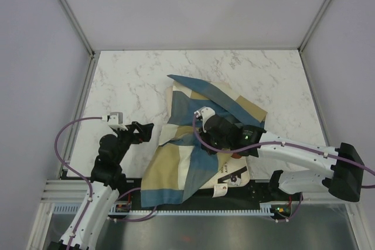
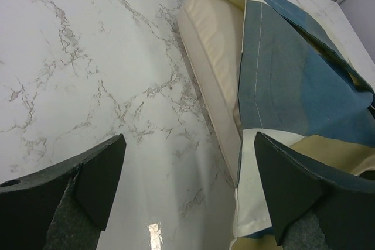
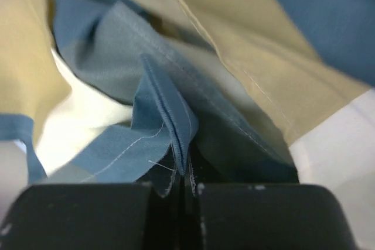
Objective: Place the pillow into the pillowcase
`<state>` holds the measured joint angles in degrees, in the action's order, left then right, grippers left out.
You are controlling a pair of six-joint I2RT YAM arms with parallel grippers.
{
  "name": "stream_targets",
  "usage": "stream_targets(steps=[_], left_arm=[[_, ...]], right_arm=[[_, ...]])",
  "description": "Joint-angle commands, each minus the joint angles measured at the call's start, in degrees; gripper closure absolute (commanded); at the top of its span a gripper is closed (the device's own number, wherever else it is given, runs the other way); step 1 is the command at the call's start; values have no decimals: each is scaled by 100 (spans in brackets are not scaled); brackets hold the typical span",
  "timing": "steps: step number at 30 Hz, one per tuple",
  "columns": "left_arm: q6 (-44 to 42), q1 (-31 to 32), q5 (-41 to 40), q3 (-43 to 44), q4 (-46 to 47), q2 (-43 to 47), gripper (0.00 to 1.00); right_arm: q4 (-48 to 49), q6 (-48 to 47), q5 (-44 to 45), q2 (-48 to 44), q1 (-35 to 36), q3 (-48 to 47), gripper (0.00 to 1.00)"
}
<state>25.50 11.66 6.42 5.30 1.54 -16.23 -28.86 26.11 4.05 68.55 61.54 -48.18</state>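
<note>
**A:** The left gripper (image 2: 187,162) hangs wide open over the marble table (image 2: 88,74), just beside the pillow (image 2: 214,45) — what now?

**B:** The pillow lies mid-table with the pillowcase (image 2: 293,80) draped over it. The right gripper (image 3: 184,174) is clamped on a blue fold — I'd lift that gently and let the left catch the opposite hem.

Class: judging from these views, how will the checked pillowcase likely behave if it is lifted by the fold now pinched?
Probably floppy: the pillowcase lies rumpled and draped over the pillow. Likely light and thin: the right gripper, jaws shut, pinches a fold into a narrow ridge. It would likely hang and trail rather than hold shape.
</note>
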Motion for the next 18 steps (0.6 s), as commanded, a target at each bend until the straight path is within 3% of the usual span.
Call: stream_targets(steps=[1, 6, 12, 18], left_arm=[[-80, 3, 123, 235, 206, -29, 0], [-97, 3, 193, 235, 224, -29, 0], [-106, 3, 246, 252, 268, -126, 0], [-124, 3, 518, 252, 329, -91, 0]], right_arm=[[399, -149, 815, 236, 16, -945, 100], [188, -387, 1079, 466, 16, -2157, 100], [206, -554, 1467, 124, 7, -3161, 100], [39, -475, 556, -254, 16, -3478, 100]])
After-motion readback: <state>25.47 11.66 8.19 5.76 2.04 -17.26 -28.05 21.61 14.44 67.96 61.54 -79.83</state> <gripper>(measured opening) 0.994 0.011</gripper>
